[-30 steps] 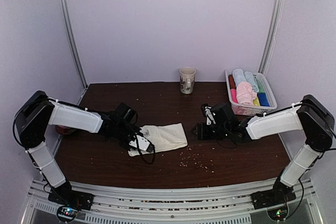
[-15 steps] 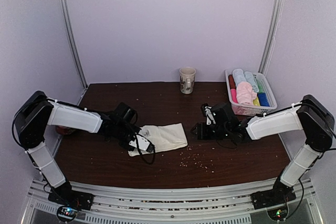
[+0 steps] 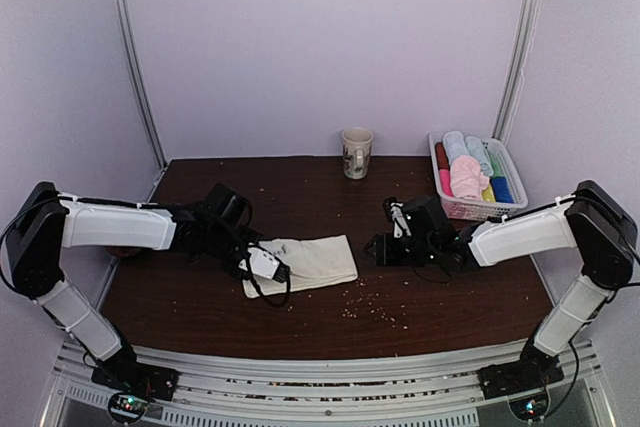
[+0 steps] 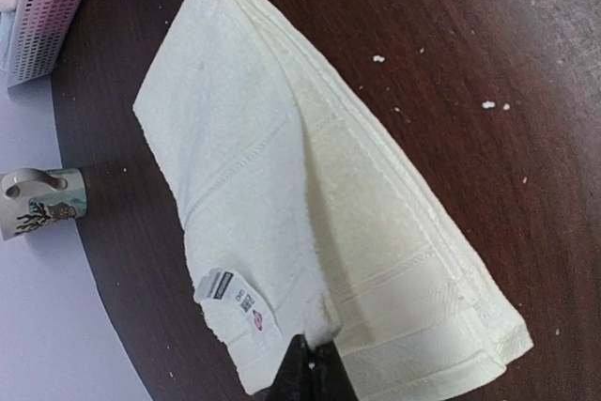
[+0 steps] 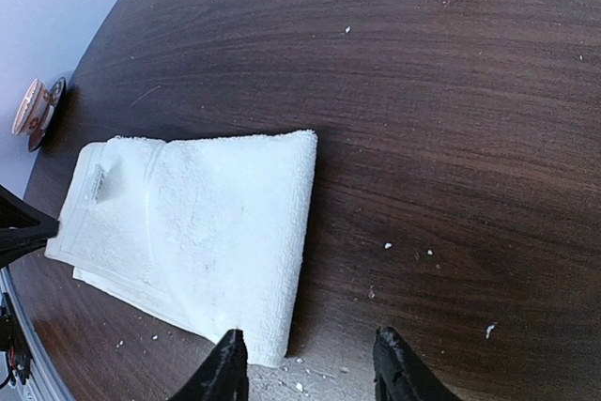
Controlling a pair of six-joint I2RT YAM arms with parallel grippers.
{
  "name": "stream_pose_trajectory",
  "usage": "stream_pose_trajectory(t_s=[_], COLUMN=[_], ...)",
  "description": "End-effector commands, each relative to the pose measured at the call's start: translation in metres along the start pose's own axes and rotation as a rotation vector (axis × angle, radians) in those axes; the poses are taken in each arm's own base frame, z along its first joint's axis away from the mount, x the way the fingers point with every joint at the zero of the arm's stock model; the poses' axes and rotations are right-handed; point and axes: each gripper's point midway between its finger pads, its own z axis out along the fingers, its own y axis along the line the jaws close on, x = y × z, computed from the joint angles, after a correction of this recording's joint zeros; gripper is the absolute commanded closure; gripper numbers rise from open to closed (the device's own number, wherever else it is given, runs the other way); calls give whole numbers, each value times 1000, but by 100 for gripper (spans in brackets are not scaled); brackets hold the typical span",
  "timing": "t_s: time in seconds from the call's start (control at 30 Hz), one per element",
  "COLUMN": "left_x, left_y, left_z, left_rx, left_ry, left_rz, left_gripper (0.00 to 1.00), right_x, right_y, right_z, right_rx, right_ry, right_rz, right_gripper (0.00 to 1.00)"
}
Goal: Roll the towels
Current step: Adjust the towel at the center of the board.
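A cream-white towel (image 3: 312, 261) lies folded on the dark table, its small label (image 4: 235, 300) near the left end. My left gripper (image 3: 262, 265) is at that left end, shut on a pinch of the towel's (image 4: 310, 185) top layer; its fingertips (image 4: 313, 365) meet with cloth bunched between them. My right gripper (image 3: 378, 249) hovers open just right of the towel (image 5: 188, 232), and its fingers (image 5: 225, 368) are over bare table. A pale pink towel (image 3: 466, 179) lies in the basket at the back right.
A pink-and-white basket (image 3: 470, 210) with several rolled coloured towels stands at the back right. A mug (image 3: 356, 152) stands at the back centre. Pale crumbs (image 3: 375, 302) are scattered on the table in front of the towel.
My left gripper has shut on the towel's left edge, and it has risen a little. The right arm has stayed almost still.
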Motion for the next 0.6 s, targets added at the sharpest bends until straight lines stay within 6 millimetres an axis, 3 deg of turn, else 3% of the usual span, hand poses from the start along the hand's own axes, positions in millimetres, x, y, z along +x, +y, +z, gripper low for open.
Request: stream_pose_trajectory(t_s=[0.0, 0.3, 0.57], left_x=[-1, -1, 8], left_y=[-18, -16, -43], left_z=[-3, -9, 12], left_rx=[58, 66, 169], left_ry=[-4, -22, 8], left_rz=[-8, -31, -55], left_gripper=[100, 100, 100], right_x=[1, 5, 4], right_y=[-5, -10, -8], right_z=[1, 4, 6], right_rx=[15, 34, 29], right_ry=[2, 12, 12], right_rz=[8, 8, 4], right_gripper=[55, 55, 55])
